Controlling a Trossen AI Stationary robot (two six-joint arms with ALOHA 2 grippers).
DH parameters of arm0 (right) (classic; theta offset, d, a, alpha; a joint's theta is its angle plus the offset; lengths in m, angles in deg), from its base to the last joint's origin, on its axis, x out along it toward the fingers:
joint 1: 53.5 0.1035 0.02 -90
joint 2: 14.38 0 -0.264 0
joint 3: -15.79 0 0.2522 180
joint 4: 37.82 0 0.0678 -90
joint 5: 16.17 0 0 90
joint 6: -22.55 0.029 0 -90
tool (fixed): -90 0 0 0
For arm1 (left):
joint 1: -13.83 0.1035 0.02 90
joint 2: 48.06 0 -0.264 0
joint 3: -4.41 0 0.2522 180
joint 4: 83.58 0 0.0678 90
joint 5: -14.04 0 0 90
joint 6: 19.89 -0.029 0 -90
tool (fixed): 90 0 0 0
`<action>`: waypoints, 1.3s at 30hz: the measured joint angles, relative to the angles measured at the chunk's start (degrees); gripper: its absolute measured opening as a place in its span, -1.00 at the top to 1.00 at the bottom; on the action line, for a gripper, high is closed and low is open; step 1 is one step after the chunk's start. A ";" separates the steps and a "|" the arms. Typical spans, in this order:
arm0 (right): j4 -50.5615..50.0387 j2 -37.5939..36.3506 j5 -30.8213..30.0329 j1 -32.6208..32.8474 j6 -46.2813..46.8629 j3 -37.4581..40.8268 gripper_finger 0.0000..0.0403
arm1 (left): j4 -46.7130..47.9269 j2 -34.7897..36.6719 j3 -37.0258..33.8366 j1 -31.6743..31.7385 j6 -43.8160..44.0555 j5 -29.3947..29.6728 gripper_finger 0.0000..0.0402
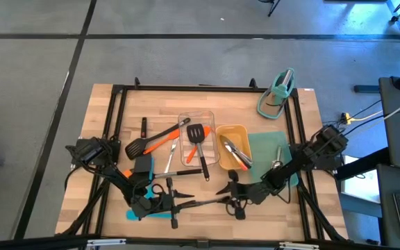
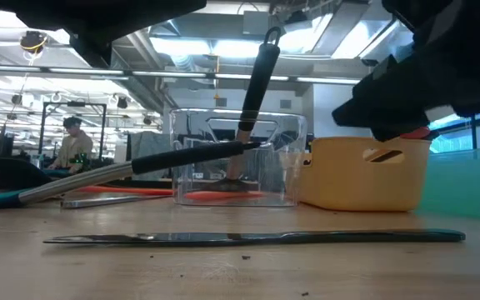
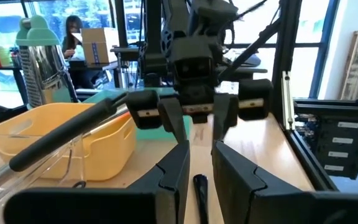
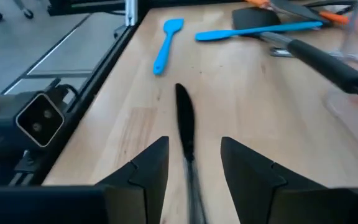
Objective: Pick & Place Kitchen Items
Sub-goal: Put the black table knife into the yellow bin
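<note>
Hands [image 4: 191,162] [image 3: 197,171] faced each other near the clear tray [image 1: 196,139], both part open above a black utensil [image 4: 185,124] lying on the counter [image 4: 247,106]. If either clenched off-centre, the thin handle could slip or swing.

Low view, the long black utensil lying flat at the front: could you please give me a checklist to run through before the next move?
1. The black utensil lies flat on the table, free of other items: ok.
2. The right gripper hovers above the utensil, fingers part open: not ok yet.
3. The left gripper hovers above the opposite end, fingers slightly open: not ok yet.
4. Only one arm is on the item: not ok. Both grippers face each other above it, so one should probably back off.
5. Fingers low enough to close on such a thin item: not ok yet.
6. Room in the yellow tray: cannot tell. It already holds utensils.
</note>
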 joint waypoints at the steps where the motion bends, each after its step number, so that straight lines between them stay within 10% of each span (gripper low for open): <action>1: 0.05 0.89 0.02 0.04 -0.40 -0.61 0.25 | 0.01 0.00 0.00 -0.02 0.08 -0.12 0.69; 39: -0.08 15.83 0.85 0.40 -1.78 -5.69 -0.04 | 0.01 0.00 0.00 0.24 2.09 -1.73 0.69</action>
